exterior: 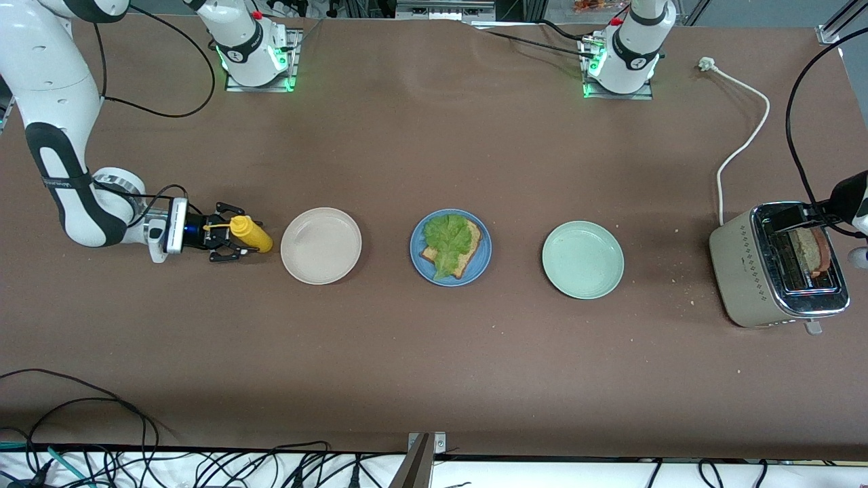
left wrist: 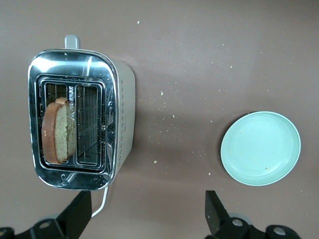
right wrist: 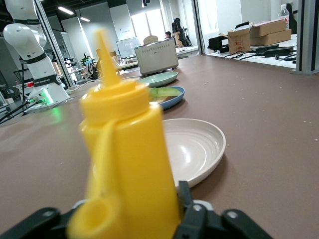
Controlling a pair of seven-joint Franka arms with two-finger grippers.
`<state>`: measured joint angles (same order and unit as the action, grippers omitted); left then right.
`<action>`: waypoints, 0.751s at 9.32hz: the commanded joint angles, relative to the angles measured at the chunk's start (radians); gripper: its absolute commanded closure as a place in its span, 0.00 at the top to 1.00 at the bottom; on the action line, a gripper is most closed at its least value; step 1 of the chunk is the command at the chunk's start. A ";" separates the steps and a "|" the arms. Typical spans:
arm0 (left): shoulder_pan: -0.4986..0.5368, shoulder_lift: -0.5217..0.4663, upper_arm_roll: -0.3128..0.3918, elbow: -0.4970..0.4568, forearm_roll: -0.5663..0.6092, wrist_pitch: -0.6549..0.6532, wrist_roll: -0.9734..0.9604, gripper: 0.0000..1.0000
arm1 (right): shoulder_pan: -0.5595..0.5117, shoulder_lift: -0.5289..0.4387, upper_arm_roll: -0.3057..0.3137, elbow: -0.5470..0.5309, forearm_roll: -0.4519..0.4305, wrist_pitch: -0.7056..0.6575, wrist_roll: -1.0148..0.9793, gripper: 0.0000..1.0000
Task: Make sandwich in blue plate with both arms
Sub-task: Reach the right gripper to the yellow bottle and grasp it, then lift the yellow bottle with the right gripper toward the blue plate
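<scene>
Currently, the scene by its parts:

Desk: a brown desk [exterior: 434, 352] with three plates in a row across its middle, level with one another.

Blue plate: the blue plate [exterior: 419, 262] is the middle one. On it lies a bread slice [exterior: 468, 252] with a crinkled lettuce leaf [exterior: 447, 237] on top.

Beige plate: the beige plate [exterior: 321, 245] sits beside the blue plate, toward the right arm's end of the desk; nothing lies on it.

Green plate: the pale green plate [exterior: 582, 259] sits beside the blue plate, toward the left arm's end; nothing lies on it.

Toaster: a beige and chrome toaster [exterior: 742, 274] stands at the left arm's end, with a second bread slice [left wrist: 56, 130] upright in one slot. Its white cord [exterior: 742, 135] trails toward the arm bases.

Mustard bottle: a yellow squeeze bottle [exterior: 249, 234] stands on the desk just beside the beige plate.

Right tool: the right tool [exterior: 234, 236] is low at the desk, its fingers either side of the bottle and partly closed; whether they press it, I cannot tell.

Left tool: the left tool [left wrist: 147, 214] hangs over the desk beside the toaster, fingers spread wide, holding nothing.
</scene>
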<state>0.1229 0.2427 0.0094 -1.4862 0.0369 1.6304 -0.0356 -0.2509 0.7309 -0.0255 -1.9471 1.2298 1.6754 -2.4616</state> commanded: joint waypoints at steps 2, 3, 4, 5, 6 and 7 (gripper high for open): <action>0.014 0.006 -0.006 0.009 0.018 -0.011 0.002 1.00 | 0.002 0.004 0.013 0.091 -0.015 0.017 0.154 0.00; 0.015 0.004 -0.006 0.009 0.018 -0.011 0.002 1.00 | 0.007 -0.007 0.013 0.121 -0.059 0.024 0.226 0.00; 0.015 0.006 -0.006 0.009 0.018 -0.011 0.002 1.00 | 0.024 -0.021 0.015 0.178 -0.143 0.036 0.286 0.00; 0.014 0.007 -0.006 0.009 0.026 -0.011 0.002 1.00 | 0.030 -0.042 0.041 0.218 -0.227 0.038 0.382 0.00; 0.015 0.009 -0.006 0.009 0.026 -0.011 0.000 1.00 | 0.030 -0.054 0.074 0.267 -0.325 0.038 0.495 0.00; 0.014 0.007 -0.006 0.011 0.026 -0.011 0.000 1.00 | 0.038 -0.057 0.129 0.334 -0.427 0.041 0.580 0.00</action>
<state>0.1317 0.2485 0.0095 -1.4867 0.0369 1.6304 -0.0356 -0.2273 0.6996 0.0247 -1.7132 0.9724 1.7064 -2.0556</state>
